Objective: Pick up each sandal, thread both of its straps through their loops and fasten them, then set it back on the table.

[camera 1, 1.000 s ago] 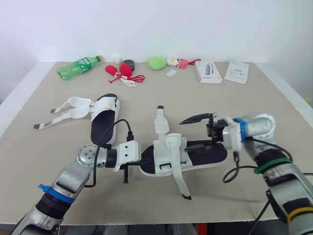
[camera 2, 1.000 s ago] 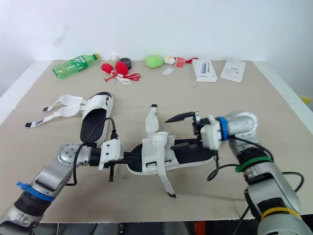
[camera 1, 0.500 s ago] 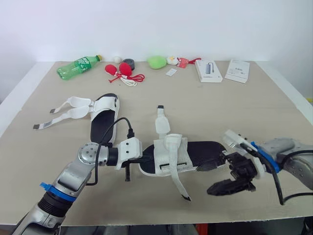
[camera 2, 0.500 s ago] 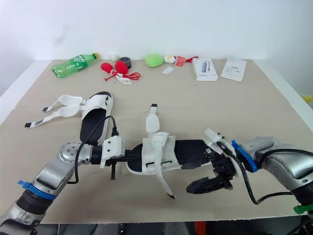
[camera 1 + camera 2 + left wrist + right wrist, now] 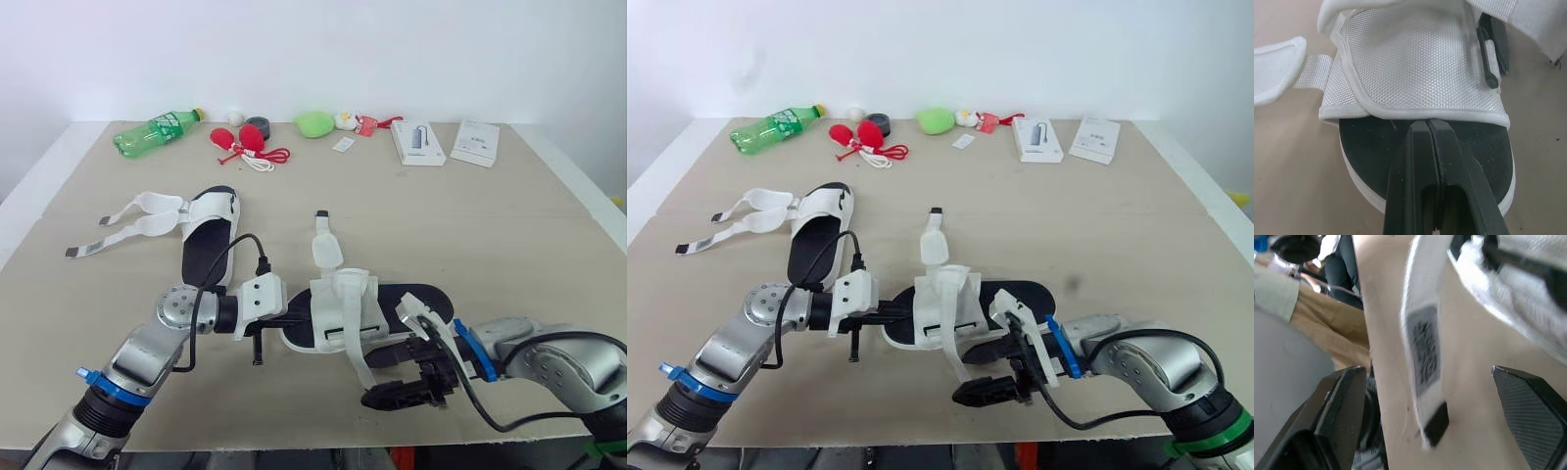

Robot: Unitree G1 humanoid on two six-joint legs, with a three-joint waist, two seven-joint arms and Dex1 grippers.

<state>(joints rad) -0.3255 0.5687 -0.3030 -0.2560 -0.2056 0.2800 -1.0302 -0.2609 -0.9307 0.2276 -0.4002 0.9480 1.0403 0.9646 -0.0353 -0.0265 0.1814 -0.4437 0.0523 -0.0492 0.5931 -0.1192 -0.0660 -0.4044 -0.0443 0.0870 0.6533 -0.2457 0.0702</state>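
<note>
Left eye view: black-soled white sandal lies left-right, toe under left gripper; right gripper, wide open, shifted from heel to loose strap.

Two sandals on the counter: far sandal, near sandal. Along the back edge, one bottle and two boxes: left box, right box.

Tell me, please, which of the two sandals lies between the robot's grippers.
The near sandal, mid-table: the left gripper is at its toe, the open right gripper by its loose strap. The other sandal lies farther back left.
</note>
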